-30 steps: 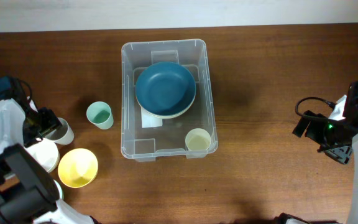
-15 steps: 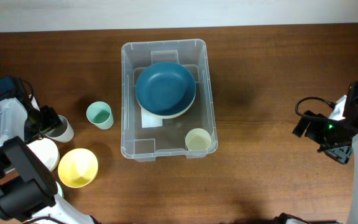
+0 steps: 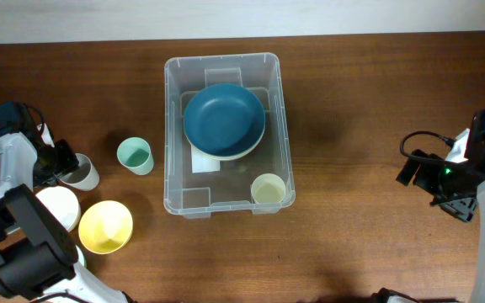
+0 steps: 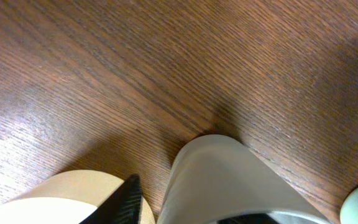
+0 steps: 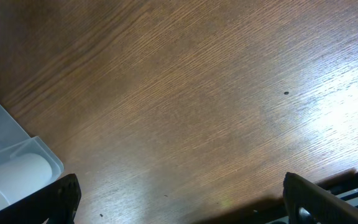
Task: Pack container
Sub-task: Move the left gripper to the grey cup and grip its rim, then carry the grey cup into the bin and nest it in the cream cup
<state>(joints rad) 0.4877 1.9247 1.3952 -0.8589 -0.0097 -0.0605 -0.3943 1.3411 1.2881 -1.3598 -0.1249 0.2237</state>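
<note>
Container (image 3: 172, 143) mid-table, holding blue bowl (image 3: 224, 116) and cream cup (image 3: 268, 188) | left gripper (image 3: 65, 165) at white cup (image 3: 83, 177), grip not discernible | right gripper (image 5: 179, 208) spread wide, well apart from container

One clear container (image 3: 167, 126) on the bench (image 3: 377, 126), with seven pieces of tableware and one more partly hidden under the left arm. Four are bowls: a blue bowl (image 3: 224, 116), a cream bowl (image 3: 226, 156) beneath it, a yellow bowl (image 3: 105, 227) and a white bowl (image 3: 57, 207). Three are cups: a mint cup (image 3: 134, 156), a grey-white cup (image 3: 82, 176) and a pale yellow cup (image 3: 268, 188). One white label (image 3: 206, 165).
</note>
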